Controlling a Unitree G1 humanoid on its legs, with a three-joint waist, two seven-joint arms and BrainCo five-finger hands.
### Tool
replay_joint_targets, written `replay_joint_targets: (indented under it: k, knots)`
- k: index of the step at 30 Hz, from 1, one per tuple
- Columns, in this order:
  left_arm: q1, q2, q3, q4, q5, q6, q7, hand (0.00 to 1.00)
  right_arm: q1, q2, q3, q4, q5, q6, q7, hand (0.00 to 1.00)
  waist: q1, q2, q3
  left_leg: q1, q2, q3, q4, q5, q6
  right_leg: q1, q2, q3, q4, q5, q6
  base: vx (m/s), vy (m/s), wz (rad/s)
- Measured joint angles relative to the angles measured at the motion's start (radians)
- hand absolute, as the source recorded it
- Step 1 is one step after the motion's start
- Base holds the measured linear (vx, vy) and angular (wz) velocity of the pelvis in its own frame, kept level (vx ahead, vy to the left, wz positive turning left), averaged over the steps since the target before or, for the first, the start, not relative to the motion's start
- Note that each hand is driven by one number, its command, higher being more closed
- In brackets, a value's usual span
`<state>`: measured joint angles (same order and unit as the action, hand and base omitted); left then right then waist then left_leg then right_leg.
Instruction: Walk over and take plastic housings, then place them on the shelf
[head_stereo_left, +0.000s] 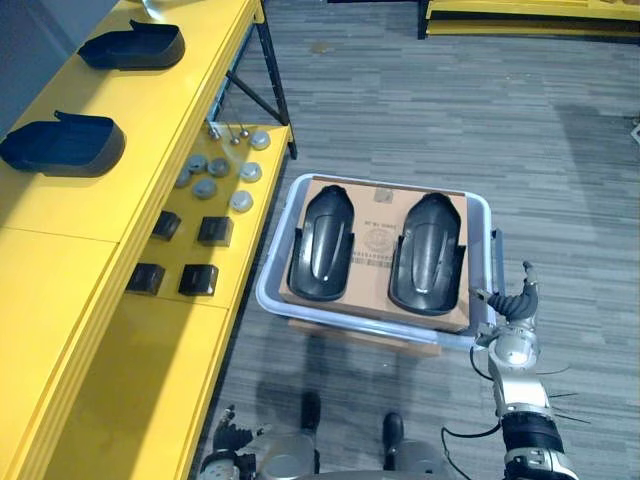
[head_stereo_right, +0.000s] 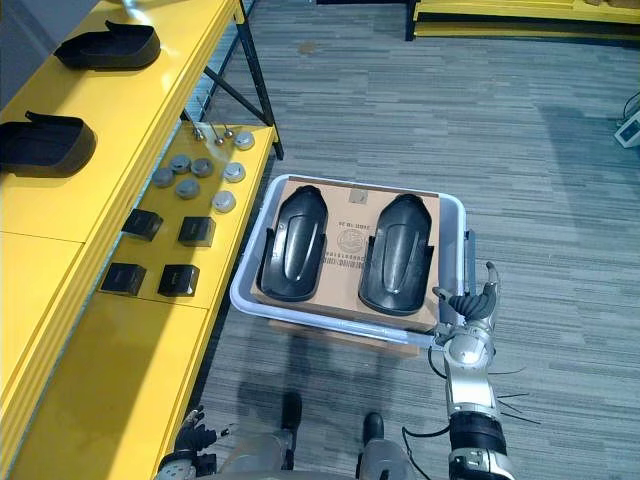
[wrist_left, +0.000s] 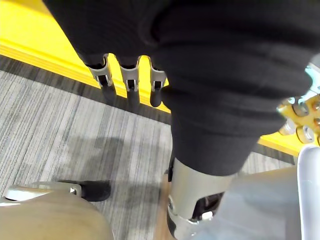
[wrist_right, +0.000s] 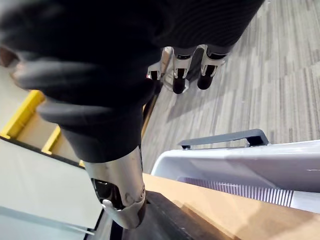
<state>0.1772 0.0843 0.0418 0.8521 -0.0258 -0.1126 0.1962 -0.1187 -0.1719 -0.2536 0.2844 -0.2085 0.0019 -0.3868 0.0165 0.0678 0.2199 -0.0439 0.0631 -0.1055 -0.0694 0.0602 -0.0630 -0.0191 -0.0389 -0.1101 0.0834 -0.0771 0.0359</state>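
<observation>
Two black plastic housings (head_stereo_left: 322, 245) (head_stereo_left: 428, 255) lie side by side on a cardboard sheet (head_stereo_left: 375, 235) inside a pale grey tray (head_stereo_left: 264, 288). Two more black housings (head_stereo_left: 135, 47) (head_stereo_left: 65, 143) rest on top of the yellow shelf (head_stereo_left: 60, 300) to the left. My right hand (head_stereo_left: 517, 300) hovers at the tray's near right corner, fingers (wrist_right: 180, 75) relaxed and open, holding nothing. My left hand (head_stereo_left: 225, 432) hangs low beside the shelf's edge, its fingers (wrist_left: 130, 82) straight and empty.
A lower yellow ledge carries several grey discs (head_stereo_left: 215, 180) and small black blocks (head_stereo_left: 215, 231). Black shelf legs (head_stereo_left: 262, 85) stand behind the tray. Another yellow rack (head_stereo_left: 530, 15) crosses the far right. Grey carpet (head_stereo_left: 560, 180) lies to the tray's right.
</observation>
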Motion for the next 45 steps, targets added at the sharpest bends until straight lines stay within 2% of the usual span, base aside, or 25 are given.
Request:
replay_joint_targets:
  k: [7, 11, 14, 17, 20, 21, 23, 28, 29, 35, 45]
  knots:
    - [0.0, 0.002, 0.0, 0.001, -0.001, 0.0, 0.0, 0.0, -0.025, -0.016, 0.052, 0.049, 0.0, 0.002, 0.019, 0.0, 0.001, 0.0, 0.0, -0.017, -0.004, -0.023, 0.0, 0.005, 0.0, -0.002, -0.002, -0.026, -0.007, 0.0, 0.001, 0.0, -0.005, 0.09]
    - [0.002, 0.002, 0.0, 0.003, -0.002, -0.001, 0.001, 0.0, -0.124, -0.036, 0.068, 0.205, 0.003, 0.008, 0.019, 0.0, 0.007, 0.0, 0.0, -0.038, -0.009, -0.041, 0.0, 0.014, 0.002, -0.007, -0.005, -0.05, -0.013, 0.0, 0.001, -0.02, -0.003, 0.19]
    - [0.0, 0.002, -0.004, 0.002, -0.003, -0.003, 0.001, 0.0, -0.198, -0.057, 0.077, 0.286, 0.003, 0.007, 0.019, 0.0, 0.024, 0.003, 0.0, -0.065, -0.011, -0.046, 0.0, 0.023, 0.001, -0.035, -0.008, -0.051, -0.009, 0.001, 0.002, -0.02, 0.004, 0.07]
    - [0.003, 0.001, -0.009, 0.003, -0.003, -0.003, 0.001, 0.0, -0.273, -0.086, 0.08, 0.392, 0.01, 0.009, 0.019, 0.0, 0.032, 0.009, 0.005, -0.08, -0.017, -0.06, -0.001, 0.03, -0.001, -0.042, -0.013, -0.065, -0.007, 0.001, 0.002, -0.01, 0.004, 0.15]
    - [-0.001, -0.005, -0.02, -0.001, -0.01, -0.009, 0.004, 0.0, -0.365, -0.103, 0.067, 0.5, 0.026, 0.013, 0.015, 0.0, 0.031, 0.027, 0.02, -0.084, -0.022, -0.067, -0.001, 0.036, 0.002, -0.043, -0.017, -0.072, -0.005, 0.001, 0.002, -0.03, 0.01, 0.08]
    - [-0.001, -0.006, -0.035, 0.0, -0.015, -0.011, 0.006, 0.0, -0.392, -0.111, 0.056, 0.533, 0.042, 0.02, -0.002, 0.0, 0.031, 0.039, 0.028, -0.085, -0.024, -0.073, -0.001, 0.038, 0.003, -0.043, -0.018, -0.075, -0.002, 0.001, 0.002, -0.03, 0.006, 0.07]
    - [-0.001, -0.008, -0.039, 0.0, -0.029, -0.011, 0.009, 0.0, -0.41, -0.109, 0.035, 0.553, 0.053, 0.027, -0.026, 0.0, 0.033, 0.045, 0.035, -0.088, -0.024, -0.077, -0.003, 0.042, 0.002, -0.048, -0.019, -0.076, 0.0, 0.001, 0.002, -0.03, 0.002, 0.04]
    - [-0.002, -0.01, -0.039, 0.0, -0.054, -0.011, 0.027, 0.0, -0.426, -0.085, -0.008, 0.554, 0.083, 0.029, -0.084, 0.0, 0.033, 0.047, 0.052, -0.094, -0.023, -0.081, -0.006, 0.043, 0.001, -0.056, -0.018, -0.077, 0.004, 0.001, 0.002, -0.01, -0.001, 0.0]
    - [-0.002, -0.01, -0.039, 0.0, -0.054, -0.011, 0.028, 0.0, -0.426, -0.079, -0.014, 0.554, 0.083, 0.029, -0.092, 1.0, 0.033, 0.047, 0.052, -0.093, -0.022, -0.081, -0.008, 0.043, 0.001, -0.056, -0.018, -0.076, 0.004, 0.001, 0.002, 0.0, 0.003, -0.04]
    - [-0.003, -0.01, -0.039, -0.001, -0.053, -0.007, 0.028, 0.0, -0.386, -0.064, -0.034, 0.501, 0.081, 0.028, -0.115, 1.0, 0.031, 0.044, 0.054, -0.075, -0.021, -0.057, -0.022, 0.044, 0.0, -0.052, -0.019, -0.056, 0.004, 0.001, 0.002, 0.01, 0.005, -0.09]
    - [-0.003, -0.009, -0.039, 0.0, -0.05, 0.001, 0.021, 0.0, -0.267, -0.038, -0.046, 0.474, 0.102, 0.046, -0.087, 1.0, 0.026, 0.043, 0.054, -0.039, -0.013, -0.045, -0.024, 0.043, 0.0, -0.028, -0.014, -0.046, 0.014, 0.0, 0.003, -0.03, -0.005, -0.04]
